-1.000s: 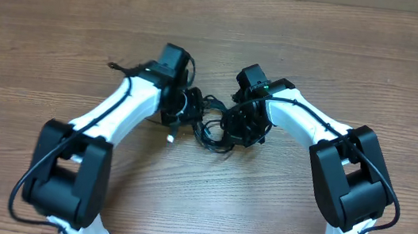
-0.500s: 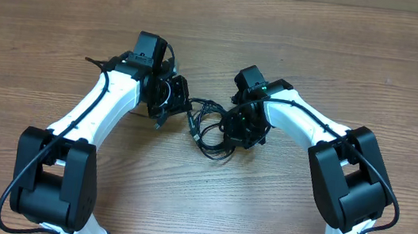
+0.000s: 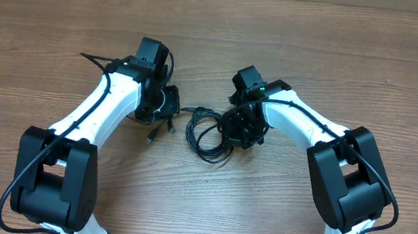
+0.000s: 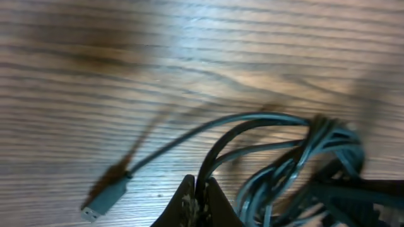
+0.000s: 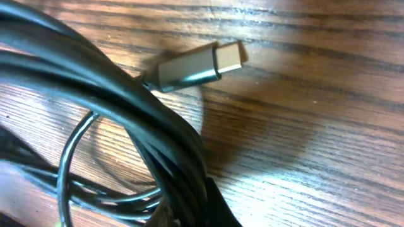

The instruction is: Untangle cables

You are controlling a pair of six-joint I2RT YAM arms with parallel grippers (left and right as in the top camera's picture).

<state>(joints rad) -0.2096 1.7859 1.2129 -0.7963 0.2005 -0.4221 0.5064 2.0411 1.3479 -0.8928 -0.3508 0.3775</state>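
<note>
The cables (image 3: 205, 134) are thin black cords in loose loops on the wooden table between my two arms. My left gripper (image 3: 167, 105) sits just left of the bunch and is shut on one cord. In the left wrist view the cord (image 4: 252, 123) runs up from my left gripper (image 4: 199, 184) toward the bunch. A free plug (image 4: 101, 203) lies on the wood at lower left, and it shows from above as the plug (image 3: 151, 135). My right gripper (image 3: 236, 130) is shut on the bundle's right side. From the right wrist, the thick bundle (image 5: 126, 107) fills my right gripper (image 5: 189, 207), and a silver-tipped plug (image 5: 201, 65) lies beyond it.
The brown wooden table (image 3: 344, 62) stretches all around. Both white and black arms reach inward from the near edge, the left arm (image 3: 102, 112) and the right arm (image 3: 312, 126). A thin black strand (image 3: 96, 59) sticks out behind the left wrist.
My left gripper has pulled left, away from the bunch, drawing one cord out. The plug end now lies on the table. The right gripper has stayed in place.
</note>
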